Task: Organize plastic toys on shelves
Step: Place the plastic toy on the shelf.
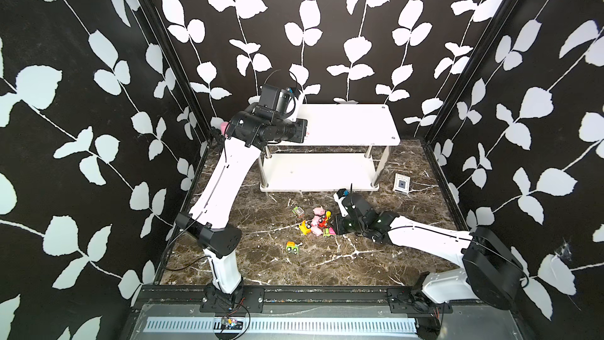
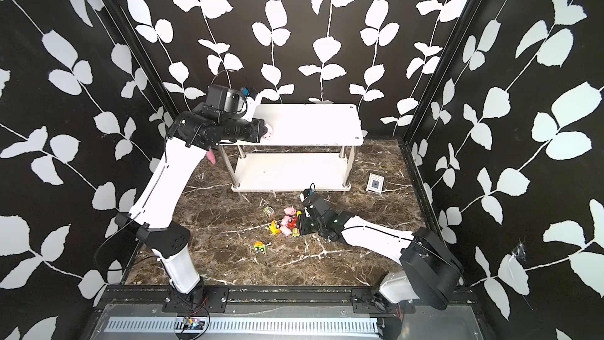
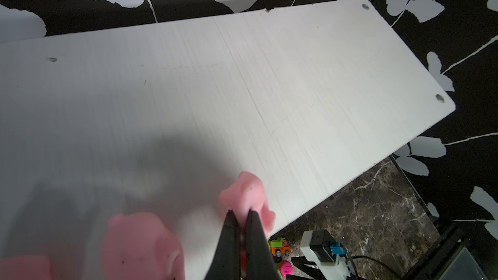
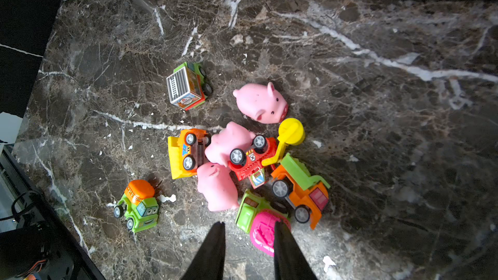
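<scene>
While the left gripper is pinched tight on a pink pig, its black jaws almost meeting on the figure, the pig is over the top board of the shelves, close to the front edge at the left end. Two more pink shapes sit close beside it on that board, too blurred to name for certain, though they look like pigs. Lower down, the right gripper has its jaws partly apart and grips nothing. A green-and-pink vehicle lies against one finger, with the other finger clear of it. Just beyond, on the marble tabletop, is the heap: three pigs, an overturned red vehicle, a yellow-and-orange vehicle on its side and an orange-and-green dump truck, all touching or nearly so. A boxy green truck and a green mixer truck stand apart from the heap. A white-and-blue card box lies to the right of the shelves.
</scene>
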`<state>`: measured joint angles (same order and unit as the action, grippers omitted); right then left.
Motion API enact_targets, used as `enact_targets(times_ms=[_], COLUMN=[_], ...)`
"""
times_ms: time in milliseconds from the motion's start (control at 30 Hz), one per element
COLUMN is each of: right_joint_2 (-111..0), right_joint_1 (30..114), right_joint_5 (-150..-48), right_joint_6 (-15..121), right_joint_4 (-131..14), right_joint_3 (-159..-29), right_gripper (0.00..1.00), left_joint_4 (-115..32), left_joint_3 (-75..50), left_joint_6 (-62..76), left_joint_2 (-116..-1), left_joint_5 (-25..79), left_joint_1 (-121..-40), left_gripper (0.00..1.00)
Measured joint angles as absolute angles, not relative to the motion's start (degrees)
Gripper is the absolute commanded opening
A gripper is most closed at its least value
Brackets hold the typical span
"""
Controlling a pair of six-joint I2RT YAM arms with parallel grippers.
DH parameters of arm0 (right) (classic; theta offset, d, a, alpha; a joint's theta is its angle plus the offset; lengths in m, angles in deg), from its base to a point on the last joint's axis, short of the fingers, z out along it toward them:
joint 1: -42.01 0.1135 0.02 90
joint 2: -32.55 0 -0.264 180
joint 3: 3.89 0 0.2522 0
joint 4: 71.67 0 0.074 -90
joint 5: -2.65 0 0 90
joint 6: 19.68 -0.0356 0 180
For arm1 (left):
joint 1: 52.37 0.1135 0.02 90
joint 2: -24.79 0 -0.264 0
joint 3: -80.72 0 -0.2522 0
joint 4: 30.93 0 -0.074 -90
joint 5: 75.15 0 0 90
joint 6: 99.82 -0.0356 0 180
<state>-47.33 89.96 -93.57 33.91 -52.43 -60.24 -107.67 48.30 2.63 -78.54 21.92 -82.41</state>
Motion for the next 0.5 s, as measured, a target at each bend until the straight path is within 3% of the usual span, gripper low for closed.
enact_targets(times_ms=[67, 167, 500], right_joint_2=[-47.3, -47.4, -48.0], right_joint_1=[90.0, 90.0, 90.0], right_joint_5=[-93.6, -93.6, -94.0], right_joint_6=[33.9, 33.9, 33.9], right_joint_4=[-52.4, -52.4, -52.5], right_joint_3=[-60.2, -60.2, -60.2], right_gripper=[0.34, 0.34, 0.35], left_joint_4=[-107.5, -107.3, -107.3], left_joint_3=[48.3, 48.3, 50.1], left_joint_6=[2.6, 2.8, 3.3], left_joint_2=[-78.6, -78.8, -80.2], left_joint_5=[21.9, 21.9, 22.2], left_joint_1=[-82.3, -82.2, -81.8], left_gripper=[0.20, 0.26, 0.35])
